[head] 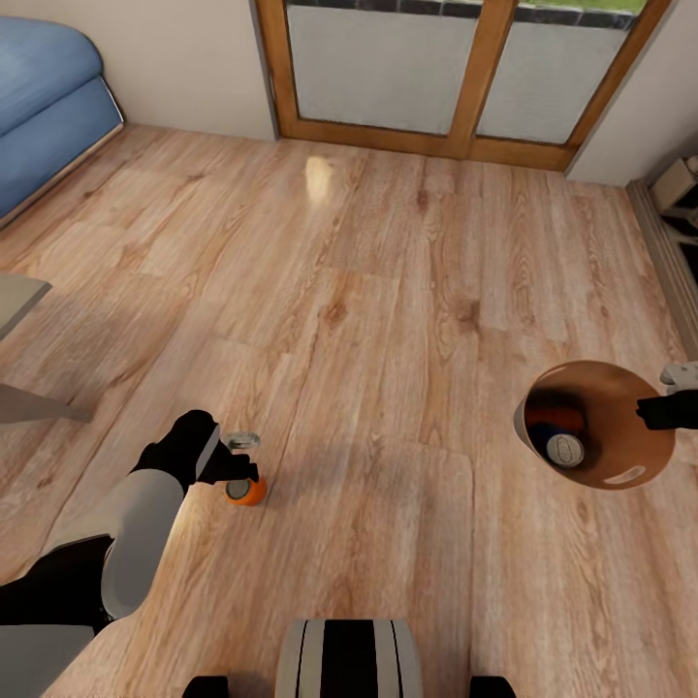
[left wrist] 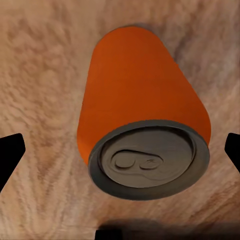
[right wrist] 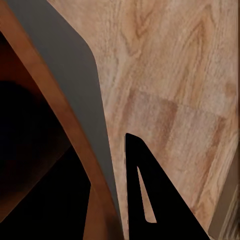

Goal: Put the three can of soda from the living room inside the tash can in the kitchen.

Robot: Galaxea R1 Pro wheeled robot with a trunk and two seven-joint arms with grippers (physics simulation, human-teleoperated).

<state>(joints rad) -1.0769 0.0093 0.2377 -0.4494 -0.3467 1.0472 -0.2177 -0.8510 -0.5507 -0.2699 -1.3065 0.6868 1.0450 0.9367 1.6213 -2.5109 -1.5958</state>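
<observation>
Robot base [head: 349, 659] sits at the very near edge of the head view, striped dark and pale, with wood plank floor [head: 388, 320] spreading out ahead of it. Near left, the left arm reaches out and the left gripper [head: 236, 463] is right over an orange soda can [head: 246, 491] that stands on the floor; from the left wrist camera the same can [left wrist: 145, 115] sits between the two dark fingertips [left wrist: 11, 154] with floor showing on both sides, so the claw is apart and not touching it. Over on the right, about the same distance out, the trash can [head: 620, 475] has its brown-orange inside facing up, and inside are a blue can [head: 564, 448] with its silver top showing and another orange one [head: 553, 417] tucked behind it. The right gripper [head: 669, 409] is at the bin's right rim, and in the right wrist view one black finger [right wrist: 150, 200] lies just outside the grey wall [right wrist: 75, 80]; looks like it's clamped on that rim, though I can't see the other finger. Left side has a pale table edge [head: 19, 291], further back a blue sofa [head: 48, 107], and at the far end wood-framed glass doors [head: 456, 78].
</observation>
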